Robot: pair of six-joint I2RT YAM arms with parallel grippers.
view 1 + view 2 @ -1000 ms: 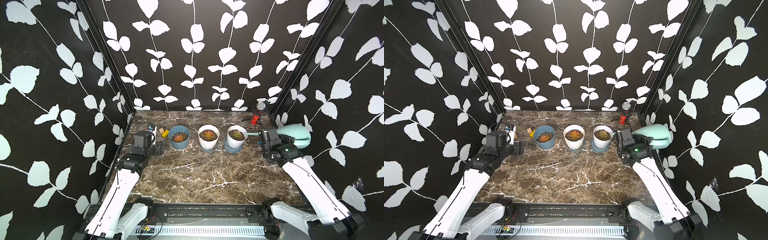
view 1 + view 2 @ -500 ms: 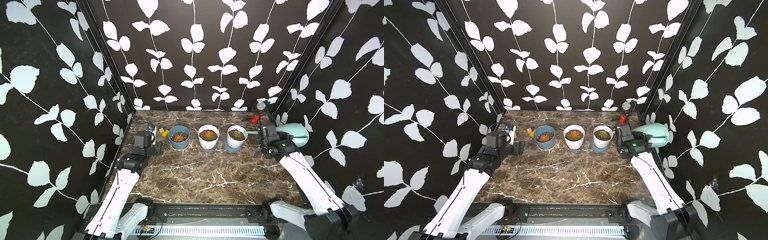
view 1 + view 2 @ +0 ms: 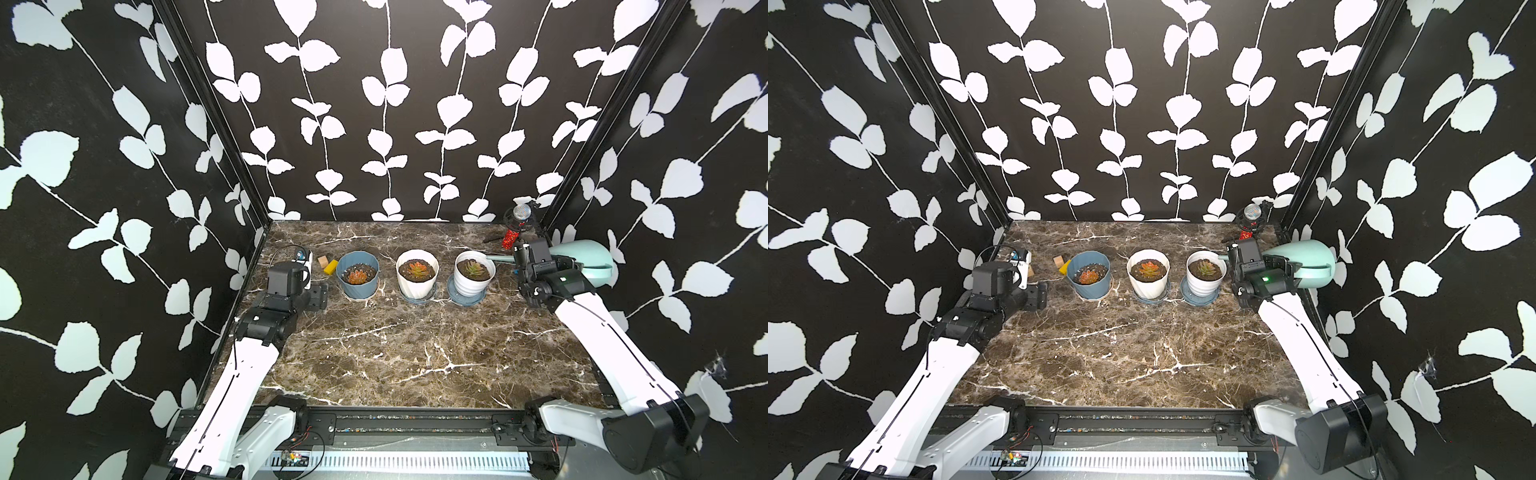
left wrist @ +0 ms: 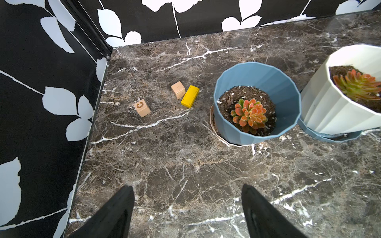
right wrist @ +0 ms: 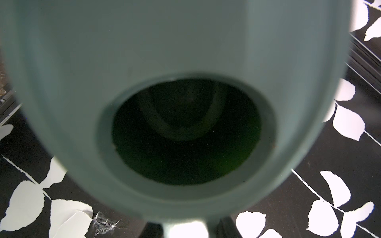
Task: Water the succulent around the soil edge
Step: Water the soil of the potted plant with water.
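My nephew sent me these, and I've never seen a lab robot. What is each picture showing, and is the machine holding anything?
It is a robot with two white arms, each ending in a two-fingered gripper, at a marble table. The two wide pictures come from two separate cameras above. The other two come from cameras on the wrists. On the table stand three potted succulents: a blue pot, a middle white pot and a right white pot. Near the blue pot lie a yellow block and two wooden cubes. The right gripper is shut on the handle of a mint watering can, which fills its wrist picture; the spout reaches to the right white pot's rim. The left gripper is open and empty.
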